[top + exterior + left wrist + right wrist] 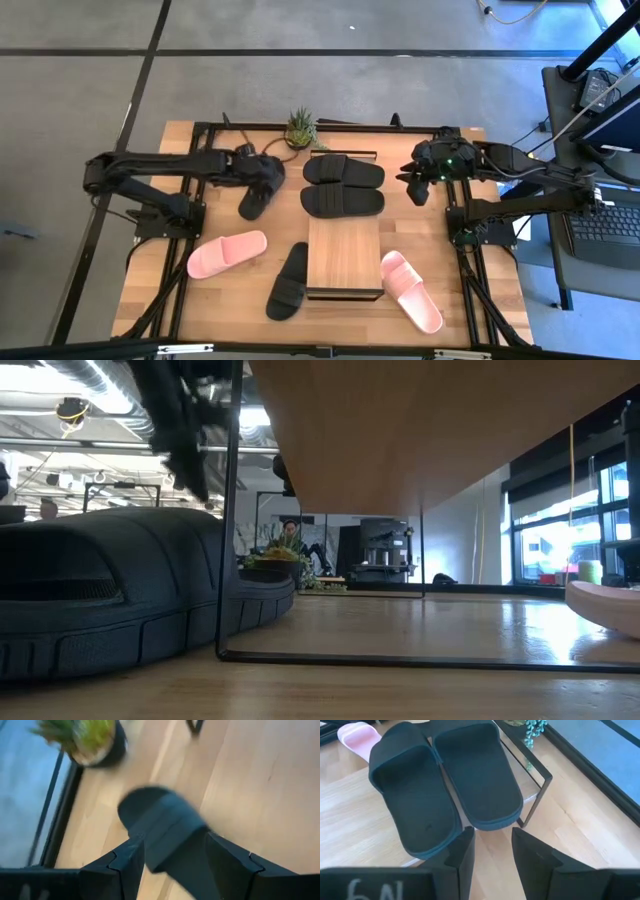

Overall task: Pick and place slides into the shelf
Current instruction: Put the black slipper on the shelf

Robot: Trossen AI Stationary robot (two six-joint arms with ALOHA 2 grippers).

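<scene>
Slides [343,185]: 2 black on shelf [345,262]; left hand [268,180] open above another; right hand [418,186] apart.

1. Pale handwritten characters stood on the dark body of the right hand [492,845] in the right wrist view; they looked like "6A" followed by a stroke, and were only partly legible.
2. No other text could be read.

Matte foam slides [445,785] (ribbed soles), wood-grain shelf [345,255].

slides: two black [343,185] on shelf [345,262] | two pink [227,253], two black on table
</scene>
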